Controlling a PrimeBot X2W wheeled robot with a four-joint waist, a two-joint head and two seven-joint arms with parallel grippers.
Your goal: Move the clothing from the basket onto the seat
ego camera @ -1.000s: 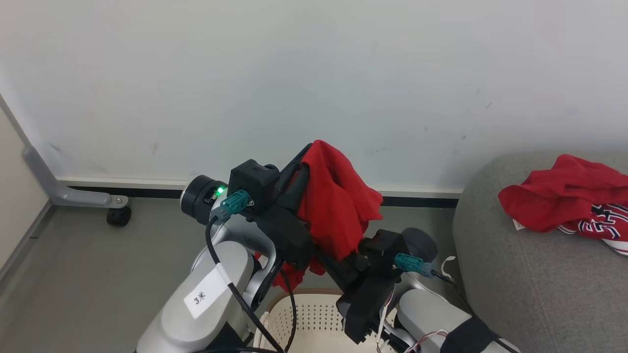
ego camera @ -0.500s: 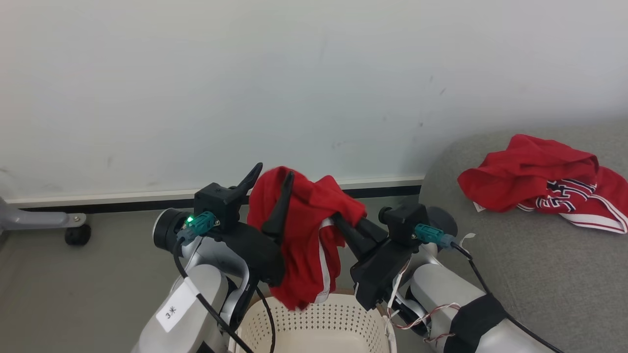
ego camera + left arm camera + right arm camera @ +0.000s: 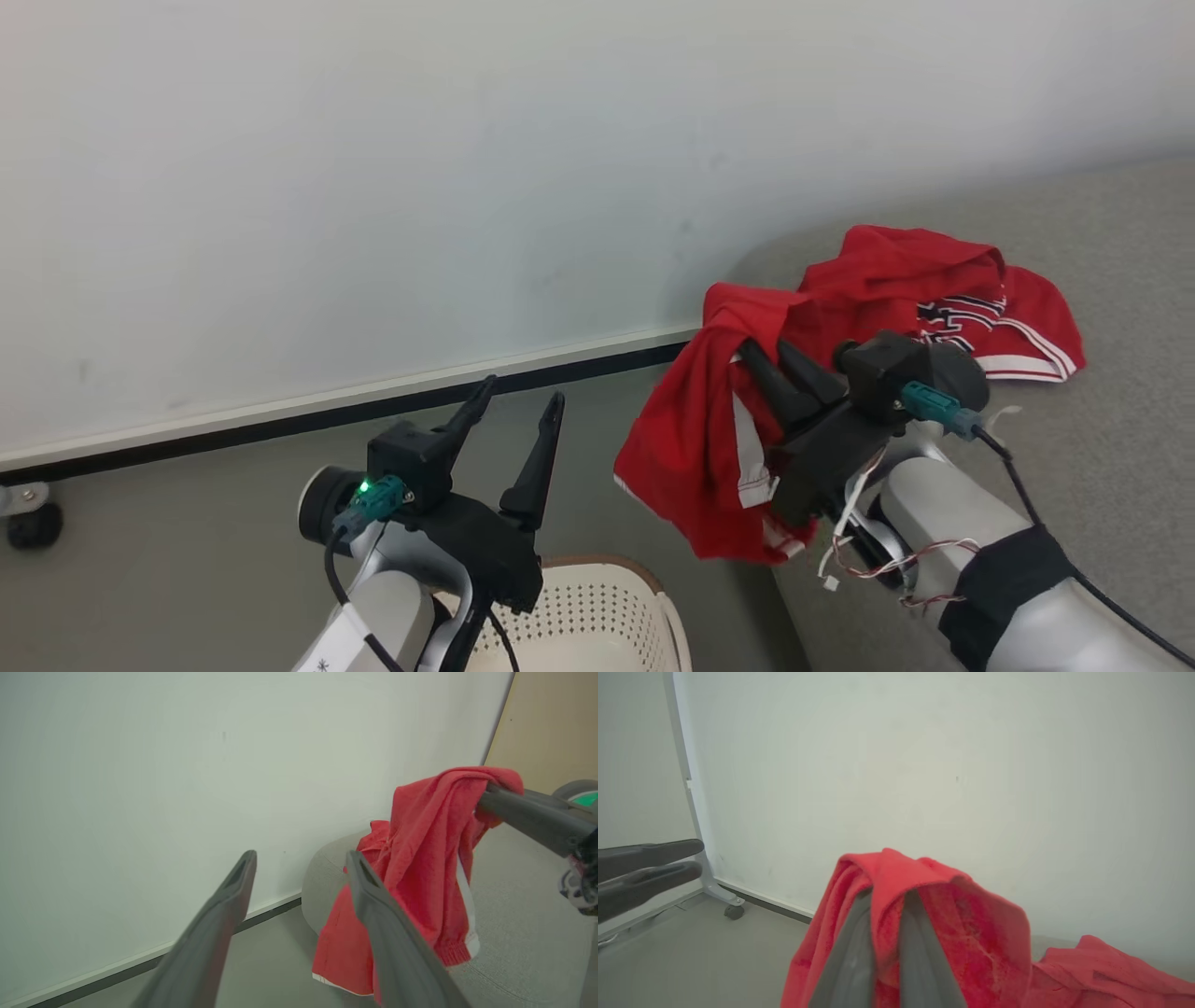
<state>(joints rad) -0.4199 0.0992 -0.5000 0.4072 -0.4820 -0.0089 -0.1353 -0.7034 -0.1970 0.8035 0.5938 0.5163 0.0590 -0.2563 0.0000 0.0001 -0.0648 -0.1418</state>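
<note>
My right gripper [image 3: 766, 350] is shut on a red garment with white trim [image 3: 691, 448], which hangs from its fingers at the rounded left end of the grey seat [image 3: 1102, 420]. In the right wrist view the cloth [image 3: 971, 924] drapes over the shut gripper [image 3: 889, 896]. A second red garment with lettering [image 3: 934, 280] lies on the seat just behind. My left gripper [image 3: 523, 392] stands open with nothing in it, above the cream basket [image 3: 597, 607]; its left wrist view shows the gripper [image 3: 301, 856] spread, the hanging garment [image 3: 420, 858] to its right.
A white wall with a dark baseboard [image 3: 373, 411] runs behind. Grey floor [image 3: 187, 504] lies to the left. A grey rack leg with a castor [image 3: 733, 910] stands by the wall at the left.
My left gripper has opened and let go of the red garment. The right gripper, shut on it, has carried it right to the seat's end. The head camera has turned right.
</note>
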